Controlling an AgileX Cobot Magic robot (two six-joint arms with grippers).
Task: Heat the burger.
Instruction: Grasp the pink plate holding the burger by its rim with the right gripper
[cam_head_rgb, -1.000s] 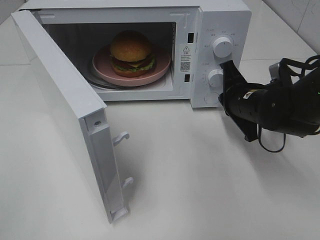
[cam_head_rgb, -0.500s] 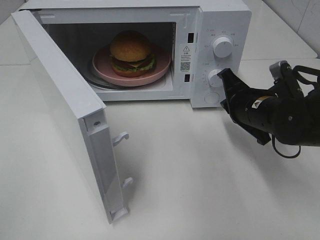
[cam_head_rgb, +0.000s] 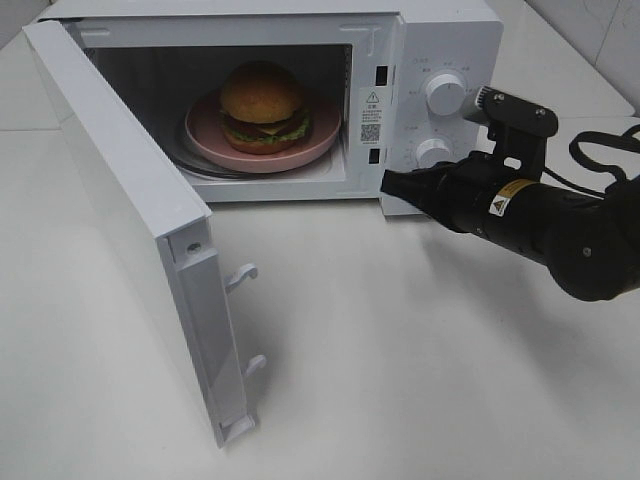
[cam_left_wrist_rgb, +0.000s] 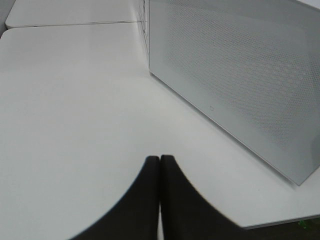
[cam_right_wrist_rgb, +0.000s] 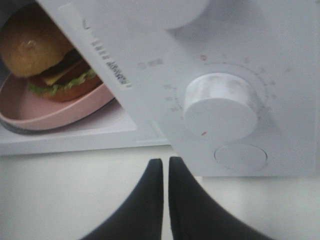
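Note:
The burger (cam_head_rgb: 263, 103), with its golden bun, lettuce and cheese, sits on a pink plate (cam_head_rgb: 325, 140) inside the white microwave (cam_head_rgb: 450, 40). The microwave's door (cam_head_rgb: 110, 170) stands wide open to the left. My right gripper (cam_head_rgb: 389, 182) is shut and empty. It points left, low in front of the control panel beside the cavity opening. In the right wrist view the right gripper (cam_right_wrist_rgb: 165, 165) sits just under the lower knob (cam_right_wrist_rgb: 221, 105), with the burger (cam_right_wrist_rgb: 42, 52) beyond. My left gripper (cam_left_wrist_rgb: 159, 162) is shut and empty over the table, near the door's mesh face (cam_left_wrist_rgb: 240, 75).
The upper knob (cam_head_rgb: 445, 93) and a round button (cam_right_wrist_rgb: 240, 156) are on the control panel. Two white latch hooks (cam_head_rgb: 243, 274) stick out from the door's edge. White tabletop (cam_head_rgb: 400, 360) spreads in front of the microwave.
My right arm swung round. Its gripper, which pointed up at the knobs, now points left and reaches along the panel's lower front toward the cavity opening. Burger and door are unmoved.

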